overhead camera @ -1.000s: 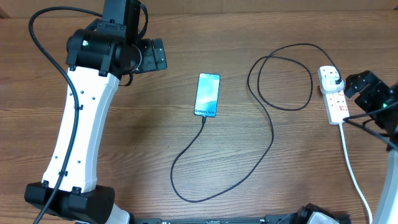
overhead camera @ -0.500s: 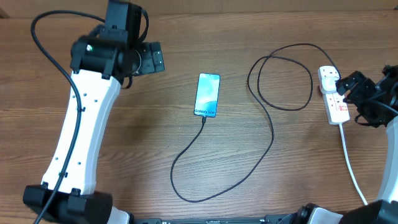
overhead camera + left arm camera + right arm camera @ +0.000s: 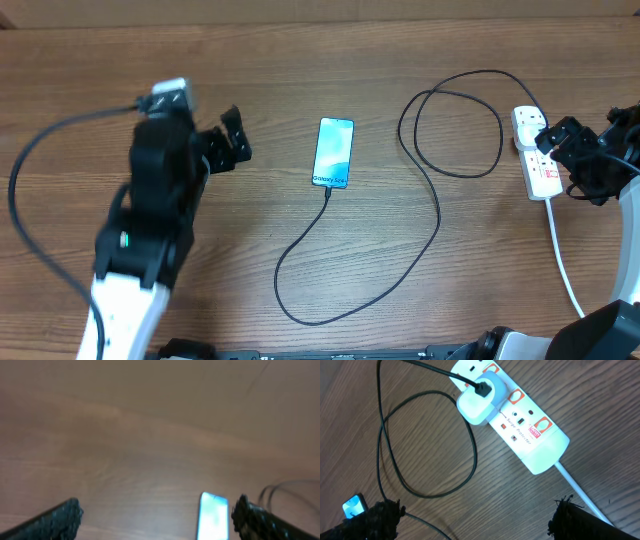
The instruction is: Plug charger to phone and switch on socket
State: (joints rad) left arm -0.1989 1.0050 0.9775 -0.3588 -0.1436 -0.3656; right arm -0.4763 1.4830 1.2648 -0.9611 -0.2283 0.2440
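The phone point(image 3: 333, 153) lies screen up mid-table, lit light blue; the left wrist view has it low and blurred point(image 3: 214, 516). The charger's black cable point(image 3: 437, 215) runs from the phone's near end, loops, and ends at an adapter point(image 3: 478, 402) plugged into the white socket point(image 3: 538, 160) with its red switch marks point(image 3: 520, 422). My left gripper point(image 3: 238, 138) is open, left of the phone, nothing between its fingers point(image 3: 59, 521). My right gripper point(image 3: 573, 160) is open just right of the socket, its fingertips point(image 3: 577, 521) apart over bare wood.
The socket's white cord point(image 3: 562, 265) runs towards the table's front edge on the right and passes near my right finger point(image 3: 580, 485). The cable's big loop point(image 3: 455, 125) lies between phone and socket. Wooden tabletop point(image 3: 300, 50) all round.
My left arm has swung back towards the front, carrying its open gripper nearer. My right gripper has shifted slightly towards the socket. Phone, cable and socket have not moved.
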